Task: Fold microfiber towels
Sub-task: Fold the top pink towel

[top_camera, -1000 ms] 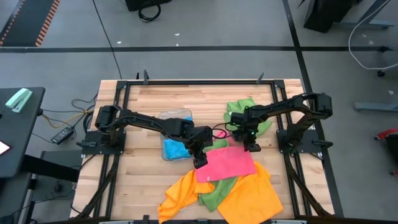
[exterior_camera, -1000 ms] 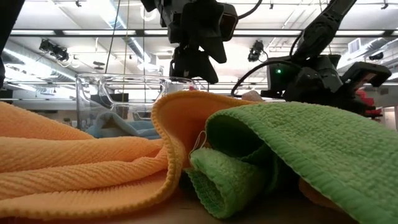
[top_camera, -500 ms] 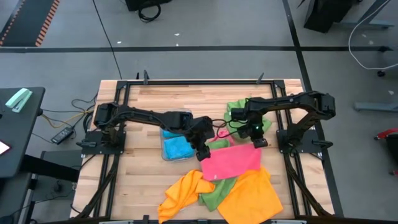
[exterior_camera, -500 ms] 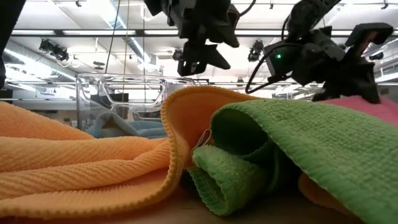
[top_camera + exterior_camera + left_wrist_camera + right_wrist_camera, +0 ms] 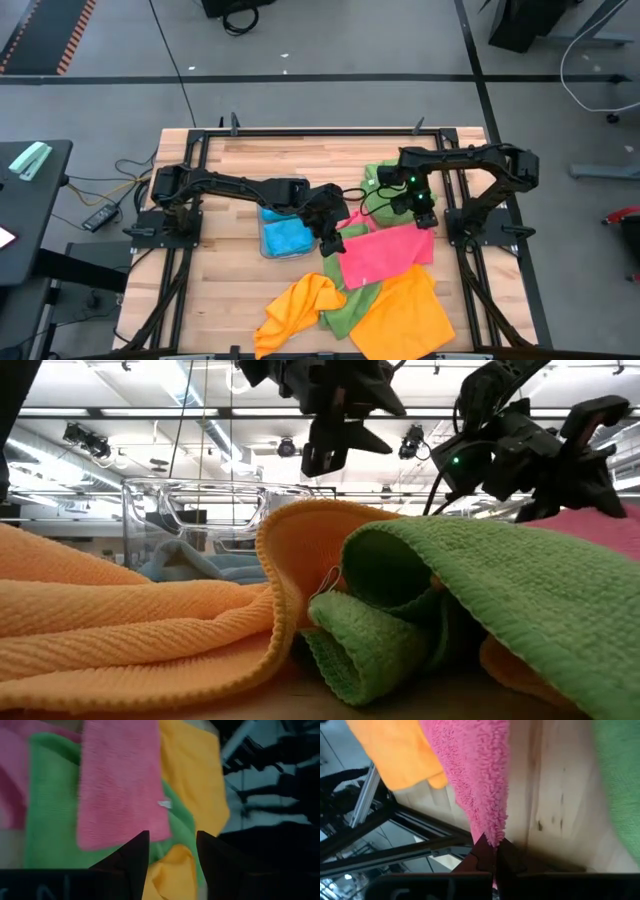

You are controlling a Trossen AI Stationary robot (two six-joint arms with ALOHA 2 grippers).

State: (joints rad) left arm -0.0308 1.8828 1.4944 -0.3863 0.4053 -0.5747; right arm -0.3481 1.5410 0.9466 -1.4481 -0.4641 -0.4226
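Our right gripper (image 5: 428,222) is pinched tight on a corner of the pink towel (image 5: 385,254); in its wrist view the two fingers meet with the pink pile caught between them, the cloth running away from the fingertips over bare wood. We hold that corner so the towel can be drawn taut instead of bunching.

Our left gripper (image 5: 331,246) sits at the towel's opposite end, just over the pink edge. Its wrist view shows the fingers (image 5: 131,857) parted with a gap between them and nothing in it; the pink cloth lies beyond the tips, not between them. We judge it is placed there to take the second corner, though it does not have it yet.

Beyond the left gripper, toward the table's front edge, lies the heap still to be done: the orange towels (image 5: 395,315) and a green towel (image 5: 345,307), the pink one partly resting on top of them. Another green towel (image 5: 390,185) lies just behind the right gripper. Beside the left gripper, toward its arm's base, the clear tray (image 5: 282,219) holds a blue towel (image 5: 284,237), kept apart from the loose heap.

With only one corner held, we judge the fold itself has not begun.
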